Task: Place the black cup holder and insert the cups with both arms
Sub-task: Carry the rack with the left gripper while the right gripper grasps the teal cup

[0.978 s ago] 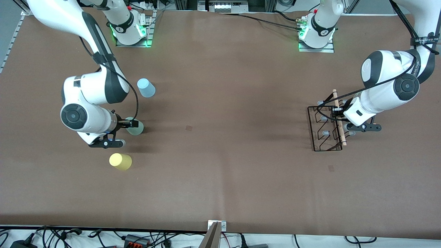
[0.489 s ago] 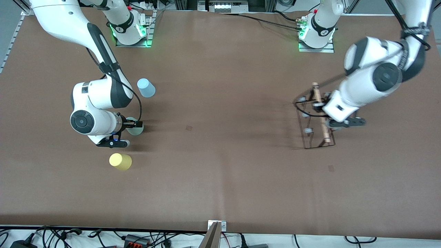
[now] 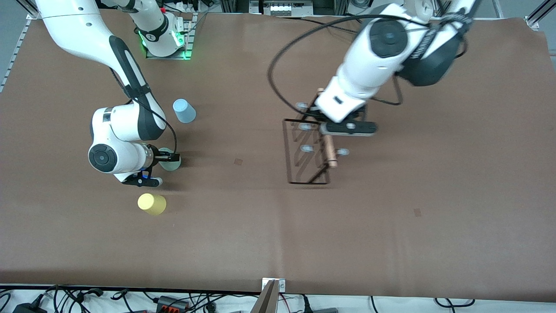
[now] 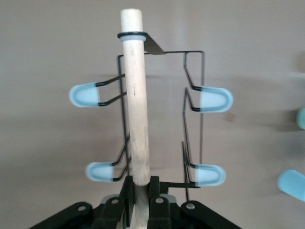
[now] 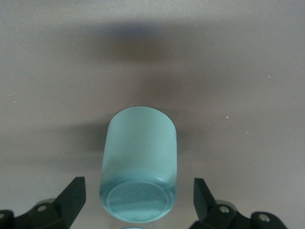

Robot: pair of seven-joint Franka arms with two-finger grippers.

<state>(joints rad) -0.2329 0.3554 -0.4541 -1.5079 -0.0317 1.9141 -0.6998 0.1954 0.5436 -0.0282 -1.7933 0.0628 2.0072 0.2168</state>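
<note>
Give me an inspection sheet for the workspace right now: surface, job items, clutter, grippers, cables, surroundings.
Surface: brown table cover, flat, a few small dark marks.
Job's things: black cup holder held by its wooden handle over mid table; mint cup, blue cup and yellow cup all upside down toward the right arm's end, none on a peg.
Clutter: nothing seen.
Grippers: left gripper shut on the handle; right gripper open, fingers either side of the mint cup, not touching.
Cables: black cable loops off the left arm above the table; loose leads along the front edge.
Surroundings: arm bases with green lights.
</note>
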